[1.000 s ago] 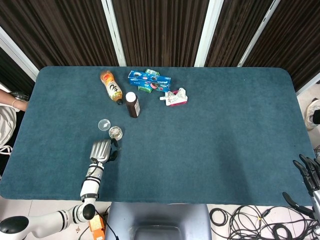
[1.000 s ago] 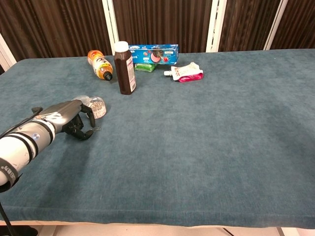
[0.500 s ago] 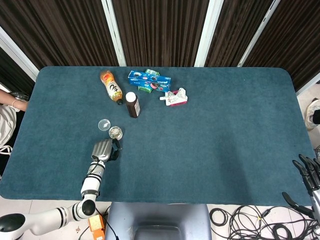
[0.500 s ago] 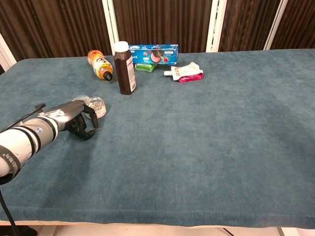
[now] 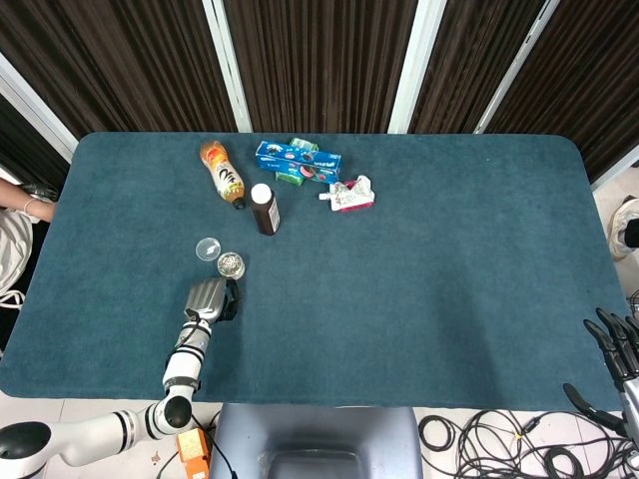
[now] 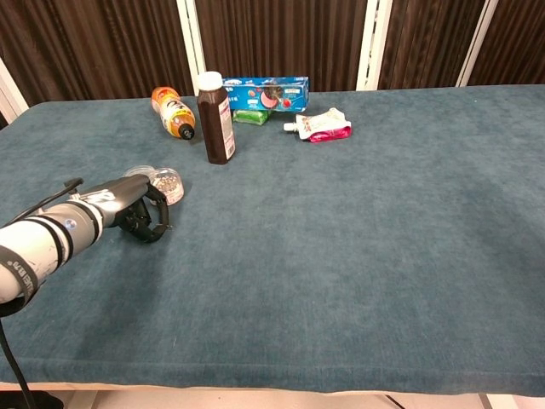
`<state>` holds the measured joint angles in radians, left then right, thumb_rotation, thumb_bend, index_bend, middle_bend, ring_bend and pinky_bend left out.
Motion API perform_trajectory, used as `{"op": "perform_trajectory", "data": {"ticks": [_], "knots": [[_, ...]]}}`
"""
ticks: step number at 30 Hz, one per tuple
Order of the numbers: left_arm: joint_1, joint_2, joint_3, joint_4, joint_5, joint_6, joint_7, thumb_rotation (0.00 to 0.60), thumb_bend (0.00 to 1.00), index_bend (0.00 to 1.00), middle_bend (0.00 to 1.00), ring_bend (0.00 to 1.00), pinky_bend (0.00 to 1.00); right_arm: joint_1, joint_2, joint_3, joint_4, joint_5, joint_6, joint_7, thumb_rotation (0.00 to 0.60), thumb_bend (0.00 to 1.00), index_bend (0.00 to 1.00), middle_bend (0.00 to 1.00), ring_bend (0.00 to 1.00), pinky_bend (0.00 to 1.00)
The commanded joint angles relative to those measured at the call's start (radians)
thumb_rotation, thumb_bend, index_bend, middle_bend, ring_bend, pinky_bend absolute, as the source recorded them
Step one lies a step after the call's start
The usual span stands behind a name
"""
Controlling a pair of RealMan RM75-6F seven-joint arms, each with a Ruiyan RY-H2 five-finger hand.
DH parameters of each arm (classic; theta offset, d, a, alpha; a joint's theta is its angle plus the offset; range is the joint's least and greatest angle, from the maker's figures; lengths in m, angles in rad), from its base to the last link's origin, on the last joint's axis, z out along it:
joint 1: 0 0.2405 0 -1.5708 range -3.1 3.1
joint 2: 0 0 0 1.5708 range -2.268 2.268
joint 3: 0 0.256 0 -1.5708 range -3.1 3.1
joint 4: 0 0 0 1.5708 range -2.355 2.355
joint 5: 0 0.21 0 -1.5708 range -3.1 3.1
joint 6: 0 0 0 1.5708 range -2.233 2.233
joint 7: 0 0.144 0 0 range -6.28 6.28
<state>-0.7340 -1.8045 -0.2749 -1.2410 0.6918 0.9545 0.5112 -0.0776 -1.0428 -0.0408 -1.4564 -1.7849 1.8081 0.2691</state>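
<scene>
Your left hand [image 5: 208, 298] has barely moved over the last second, fingers curled on nothing, just short of the small jar [image 5: 231, 264] directly ahead on the tabletop [image 5: 419, 289].

Small jar [image 5: 231, 264] sits just behind the left hand [image 5: 207, 298] — tall bottle [image 5: 265, 209] farther back.
</scene>
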Motion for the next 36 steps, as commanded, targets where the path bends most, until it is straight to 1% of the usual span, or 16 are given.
{"op": "perform_trajectory", "data": {"ticks": [1, 11, 17, 21, 25, 27, 28, 29, 31, 36], "knots": [[-0.001, 0.001, 0.002, -0.002, -0.001, 0.002, -0.001, 0.600, 0.34, 0.62, 1.00, 1.00, 1.00, 0.000, 0.000, 0.000, 0.000, -0.001, 0.000, -0.001, 0.600, 0.18, 0.00, 0.00, 0.00, 0.02], [0.003, 0.015, 0.008, -0.020, 0.008, 0.015, -0.014, 0.600, 0.34, 0.63, 1.00, 1.00, 1.00, 0.000, 0.000, -0.001, 0.000, -0.001, 0.000, -0.001, 0.600, 0.18, 0.00, 0.00, 0.00, 0.02], [0.018, 0.051, 0.009, -0.080, 0.041, 0.050, -0.032, 0.600, 0.34, 0.64, 1.00, 1.00, 1.00, -0.001, 0.001, 0.000, 0.000, 0.001, 0.001, 0.002, 0.600, 0.18, 0.00, 0.00, 0.00, 0.02], [0.024, 0.084, -0.008, -0.131, 0.066, 0.083, -0.048, 0.600, 0.34, 0.64, 1.00, 1.00, 1.00, -0.002, 0.001, 0.000, 0.001, 0.001, 0.004, 0.004, 0.600, 0.18, 0.00, 0.00, 0.00, 0.02], [0.023, 0.094, -0.018, -0.144, 0.073, 0.092, -0.053, 0.600, 0.35, 0.64, 1.00, 1.00, 1.00, -0.003, 0.001, 0.000, 0.002, 0.001, 0.005, 0.005, 0.600, 0.18, 0.00, 0.00, 0.00, 0.02], [0.016, 0.102, -0.037, -0.147, 0.082, 0.107, -0.058, 0.600, 0.35, 0.64, 1.00, 1.00, 1.00, -0.004, 0.001, 0.001, 0.002, 0.004, 0.007, 0.008, 0.600, 0.18, 0.00, 0.00, 0.00, 0.02], [0.007, 0.102, -0.052, -0.137, 0.083, 0.111, -0.059, 0.600, 0.35, 0.64, 1.00, 1.00, 1.00, -0.003, 0.001, 0.002, 0.002, 0.005, 0.007, 0.009, 0.600, 0.18, 0.00, 0.00, 0.00, 0.02], [-0.013, 0.091, -0.077, -0.104, 0.076, 0.104, -0.063, 0.600, 0.35, 0.64, 1.00, 1.00, 1.00, -0.001, 0.001, 0.002, 0.002, 0.004, 0.002, 0.007, 0.600, 0.18, 0.00, 0.00, 0.00, 0.02], [-0.039, 0.068, -0.097, -0.048, 0.056, 0.081, -0.067, 0.600, 0.35, 0.64, 1.00, 1.00, 1.00, 0.000, 0.001, 0.002, 0.000, 0.005, -0.001, 0.005, 0.600, 0.18, 0.00, 0.00, 0.00, 0.02], [-0.079, 0.031, -0.123, 0.052, 0.030, 0.054, -0.071, 0.600, 0.35, 0.64, 1.00, 1.00, 1.00, -0.001, 0.003, 0.004, 0.000, 0.011, 0.002, 0.011, 0.600, 0.18, 0.00, 0.00, 0.00, 0.02]]}}
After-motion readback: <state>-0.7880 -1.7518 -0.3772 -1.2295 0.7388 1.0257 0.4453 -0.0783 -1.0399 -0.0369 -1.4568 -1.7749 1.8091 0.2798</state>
